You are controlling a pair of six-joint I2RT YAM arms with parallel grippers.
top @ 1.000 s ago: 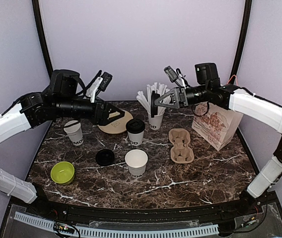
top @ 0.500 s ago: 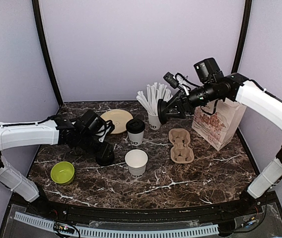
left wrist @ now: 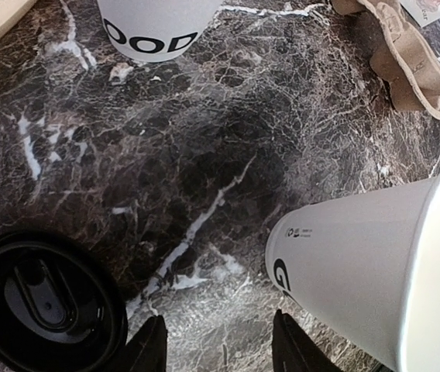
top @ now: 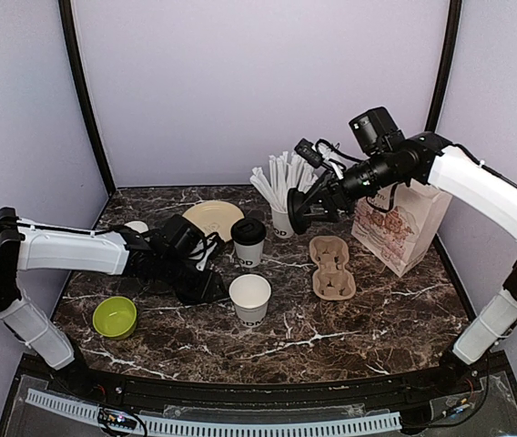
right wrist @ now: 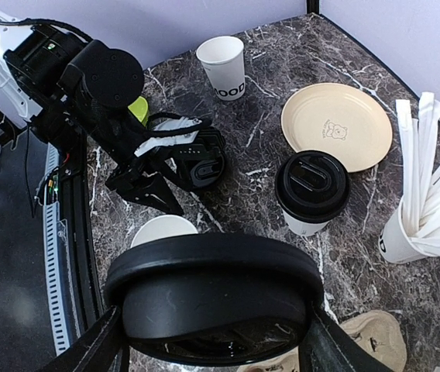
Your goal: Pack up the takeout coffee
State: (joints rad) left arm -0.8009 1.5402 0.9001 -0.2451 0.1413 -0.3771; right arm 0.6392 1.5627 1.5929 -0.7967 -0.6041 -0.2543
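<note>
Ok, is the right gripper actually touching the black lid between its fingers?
Touching. The right wrist view shows the lid spanning the right gripper, with both fingers pressed against its rim.

A dark brown, marble-patterned surface [top: 331,337] with white veining is spreading across the bottom of the booth. Behind the surface a plain pale lilac back wall [top: 258,91] is rising, and matching side walls [top: 13,109] are closing it in on the left and right. Two black posts [top: 84,91] are standing at the far corners of the surface. Along its near edge a black rim [top: 268,393] is curving, with a white slotted strip [top: 268,426] running just below. Soft, even light is falling on the surface.
</note>
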